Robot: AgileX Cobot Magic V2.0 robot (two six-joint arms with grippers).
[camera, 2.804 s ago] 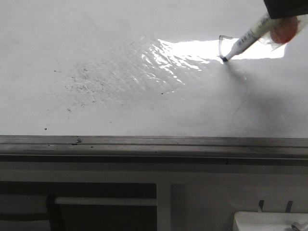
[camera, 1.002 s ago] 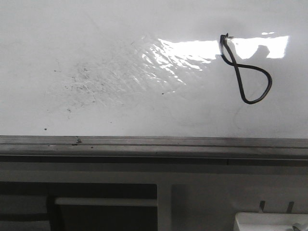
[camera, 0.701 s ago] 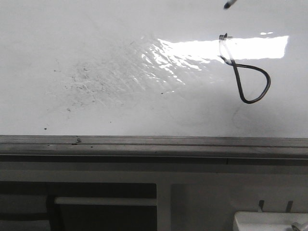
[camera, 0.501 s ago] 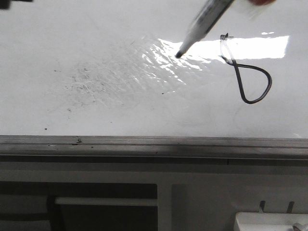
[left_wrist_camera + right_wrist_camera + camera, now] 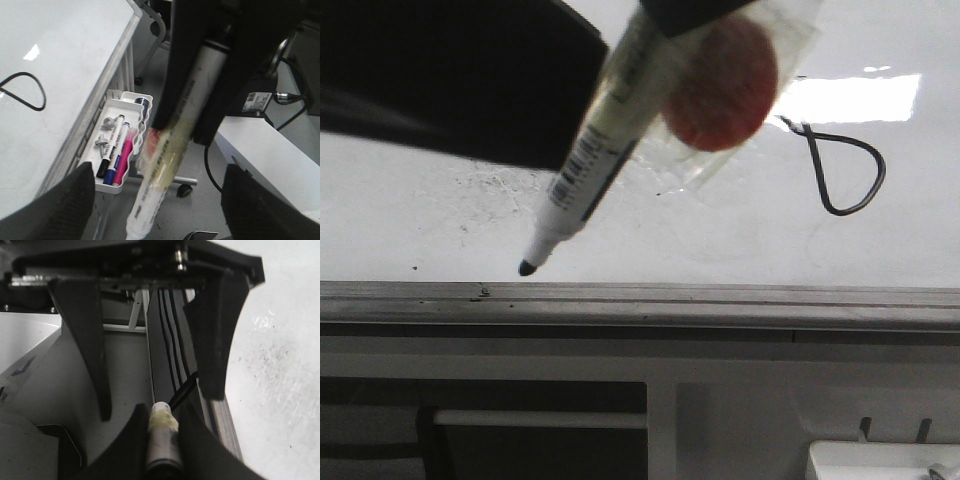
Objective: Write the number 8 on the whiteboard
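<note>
The number 8 (image 5: 844, 170) is a thin black tilted loop on the right of the whiteboard (image 5: 410, 230); part of its loop shows in the left wrist view (image 5: 31, 94). My right gripper (image 5: 162, 410) is shut on a white marker (image 5: 588, 170) with a red disc taped to it. It holds the marker off the board, close to the front camera, tip down near the frame. My left gripper (image 5: 159, 197) is open, its fingers (image 5: 80, 335) wide apart on either side of the marker (image 5: 162, 180) without touching it.
The board's grey metal frame (image 5: 640, 298) runs along the near edge. Grey eraser smudges (image 5: 485, 190) and a glare patch (image 5: 860, 98) mark the board. A white tray (image 5: 114, 186) with several markers hangs beside the board, and cables and a caster lie below.
The 8 was finished and the marker lifted off the board. It then swung left and toward the camera. The left arm has come into the front view at upper left.
</note>
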